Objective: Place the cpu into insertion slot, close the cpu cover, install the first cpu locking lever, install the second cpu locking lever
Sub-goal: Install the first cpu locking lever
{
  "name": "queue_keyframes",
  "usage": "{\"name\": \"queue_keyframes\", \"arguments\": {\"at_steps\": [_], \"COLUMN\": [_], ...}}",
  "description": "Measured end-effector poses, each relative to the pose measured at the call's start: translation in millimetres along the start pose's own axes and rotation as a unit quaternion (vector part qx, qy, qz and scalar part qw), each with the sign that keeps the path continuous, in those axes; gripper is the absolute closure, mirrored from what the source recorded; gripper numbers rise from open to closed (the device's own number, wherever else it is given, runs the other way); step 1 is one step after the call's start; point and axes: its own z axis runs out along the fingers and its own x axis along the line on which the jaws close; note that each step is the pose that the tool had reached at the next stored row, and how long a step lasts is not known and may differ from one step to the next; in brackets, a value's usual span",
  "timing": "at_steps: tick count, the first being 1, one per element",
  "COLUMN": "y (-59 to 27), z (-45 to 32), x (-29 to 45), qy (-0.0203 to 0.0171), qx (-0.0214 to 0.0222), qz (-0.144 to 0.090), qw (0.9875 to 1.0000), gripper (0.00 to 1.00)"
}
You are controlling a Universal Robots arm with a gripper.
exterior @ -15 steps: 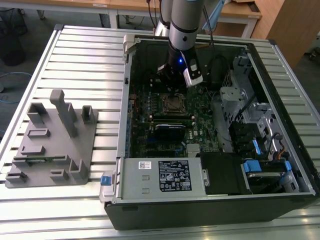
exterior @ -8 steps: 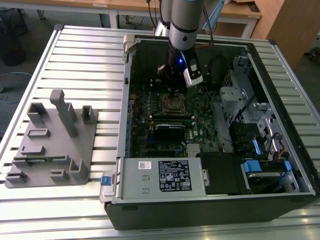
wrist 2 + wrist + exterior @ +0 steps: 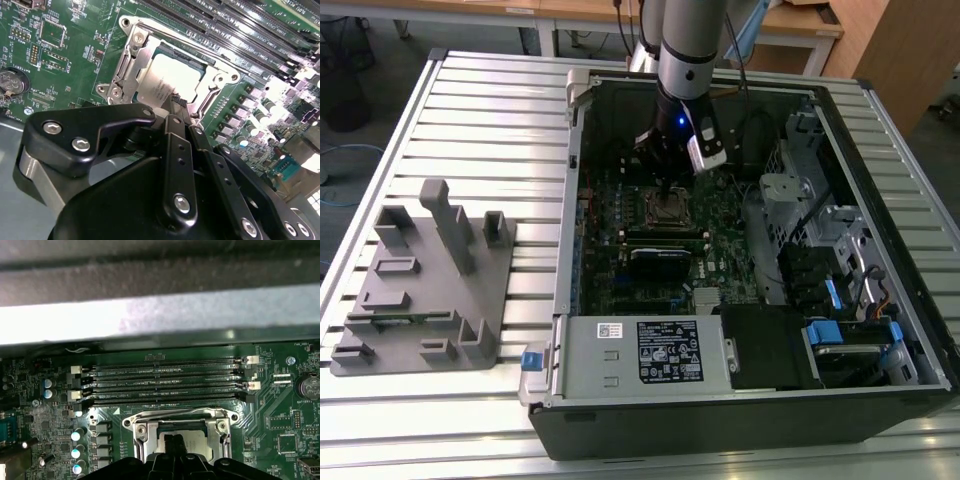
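Slatted table, gripper over cpu, cpu cover closed

A table of ribbed, pale metal slats carries two things: an open black computer case, lying on its side toward the exterior view's right edge, and a grey moulded fixture with upright posts near the exterior view's left edge

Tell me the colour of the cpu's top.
Pale silver-grey metal, clearest in the second wrist view, where the cpu sits in the socket framed by the cover.
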Motion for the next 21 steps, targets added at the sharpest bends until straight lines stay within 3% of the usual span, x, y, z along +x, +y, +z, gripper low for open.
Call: {"name": "queue_keyframes", "arguments": {"at_steps": [21], "y": [0.1], "z": [-4.0], "x": [0.1], "qy": [0.0000], "qx": [0.0002], "qz": [0.000], "qw": [1.0000], "gripper": [0.89]}}
